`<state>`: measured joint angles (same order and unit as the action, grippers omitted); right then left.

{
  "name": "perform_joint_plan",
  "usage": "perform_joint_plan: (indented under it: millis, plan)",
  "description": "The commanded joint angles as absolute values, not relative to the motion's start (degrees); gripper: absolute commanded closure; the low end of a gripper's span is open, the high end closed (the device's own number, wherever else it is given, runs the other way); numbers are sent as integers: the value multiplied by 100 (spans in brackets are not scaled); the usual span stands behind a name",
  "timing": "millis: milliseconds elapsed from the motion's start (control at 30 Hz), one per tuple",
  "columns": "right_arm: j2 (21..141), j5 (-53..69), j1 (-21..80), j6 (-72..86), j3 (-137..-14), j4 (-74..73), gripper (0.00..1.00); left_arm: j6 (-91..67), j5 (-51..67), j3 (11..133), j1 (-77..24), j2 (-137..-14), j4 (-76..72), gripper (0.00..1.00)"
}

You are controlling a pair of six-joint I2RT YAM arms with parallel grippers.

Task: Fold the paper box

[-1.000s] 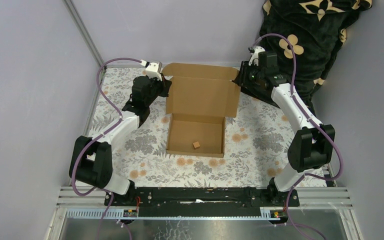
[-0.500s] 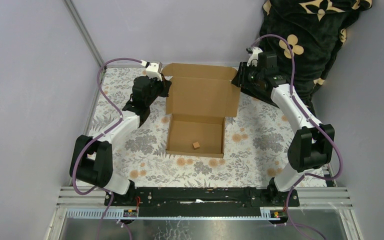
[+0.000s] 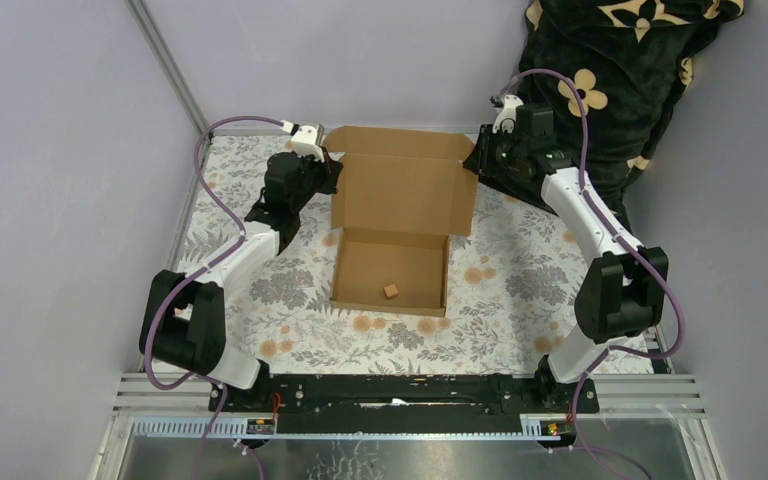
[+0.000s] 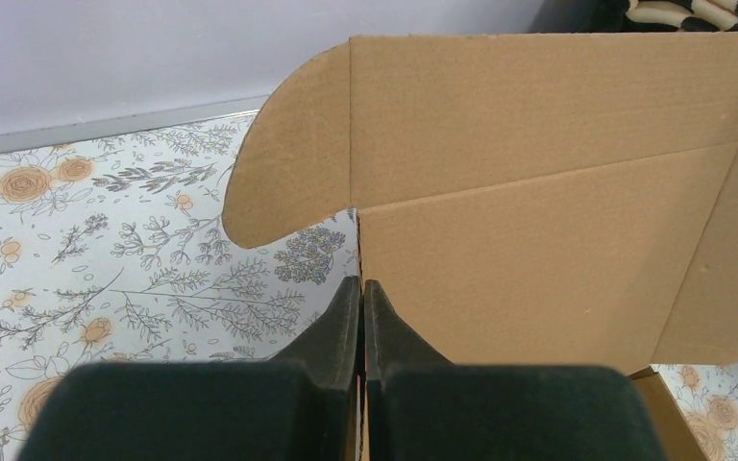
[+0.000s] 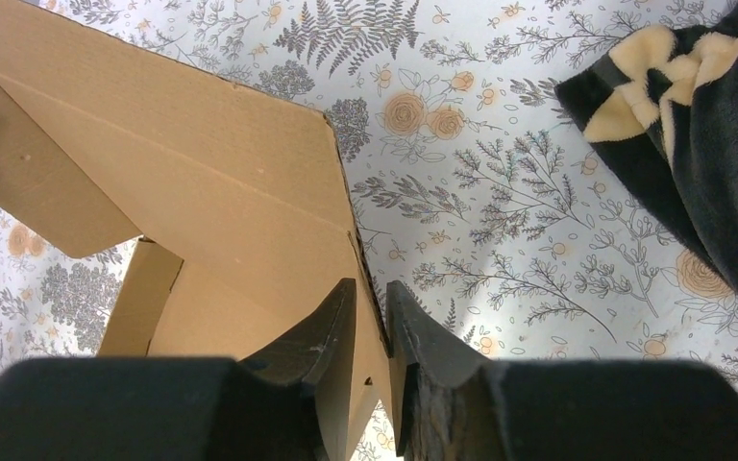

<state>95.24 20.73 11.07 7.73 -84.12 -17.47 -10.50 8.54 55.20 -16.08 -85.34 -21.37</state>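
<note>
The paper box (image 3: 400,200) is plain brown cardboard. Its shallow tray lies toward the front and its lid stands raised at the back. My left gripper (image 3: 332,173) is at the lid's left edge. In the left wrist view its jaws (image 4: 362,284) are shut on that edge of the paper box (image 4: 538,192), below a rounded side flap. My right gripper (image 3: 478,158) is at the lid's right edge. In the right wrist view its gripper (image 5: 370,286) straddles the edge of the paper box (image 5: 183,163) with a narrow gap still showing.
A small brown cube (image 3: 391,290) lies inside the tray. A dark blanket with cream flowers (image 3: 620,80) hangs at the back right, close behind the right arm. Grey walls close in the flowered tablecloth (image 3: 260,290) at the back and on both sides.
The right jaws have narrowed around the lid's right edge. The left gripper has kept its hold, and both arms have barely moved.
</note>
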Motion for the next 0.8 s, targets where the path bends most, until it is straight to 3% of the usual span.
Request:
perform_joint_plan:
  millis: [0,433,767]
  plan:
    - [9619,2344,1116,694,-8409,-1735,74,-962,827,5533,-1617,-8530,-2513,100]
    - [9758,2509,1129,558,-8510,-1953,69,-958,832,5535,-1614,-8552,-2531,100]
    - [9801,3048,1134,171,-8656,-2254,78,-891,792,5563,-1614,-8518,-2461,100]
